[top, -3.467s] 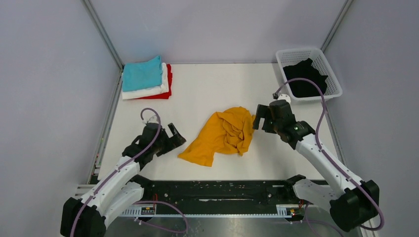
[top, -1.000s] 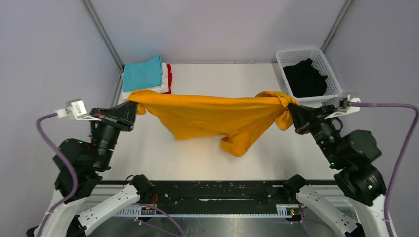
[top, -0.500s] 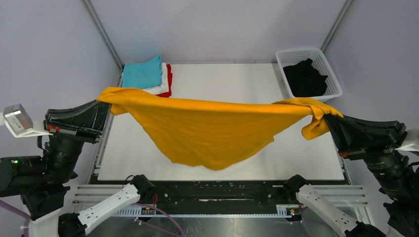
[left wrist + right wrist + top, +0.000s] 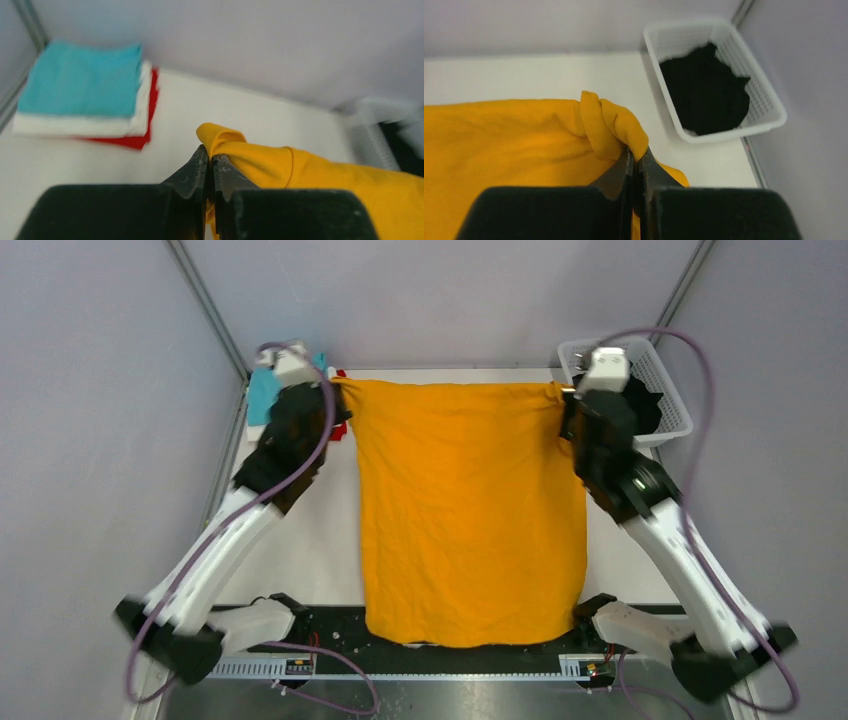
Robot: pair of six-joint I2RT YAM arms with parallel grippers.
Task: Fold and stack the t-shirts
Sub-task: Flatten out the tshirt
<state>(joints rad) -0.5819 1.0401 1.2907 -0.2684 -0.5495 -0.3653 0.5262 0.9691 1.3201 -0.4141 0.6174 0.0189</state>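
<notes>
Both arms are stretched far forward, wrists at the top of the overhead view. Left gripper (image 4: 338, 400) is pinched tight on the upper-left corner of the mustard-orange t-shirt (image 4: 470, 510); right gripper (image 4: 566, 400) is clamped on its upper-right corner. The shirt is spread wide from top centre down to the frame bottom. Folded stack (image 4: 85, 85) upper left; black t-shirt (image 4: 704, 90) in basket (image 4: 769, 111) upper right.

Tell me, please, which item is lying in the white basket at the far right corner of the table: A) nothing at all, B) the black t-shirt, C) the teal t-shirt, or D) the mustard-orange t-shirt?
B: the right wrist view shows the black t-shirt crumpled inside the white basket, while the mustard-orange t-shirt is stretched out outside it and the teal t-shirt lies folded at the far left.
</notes>
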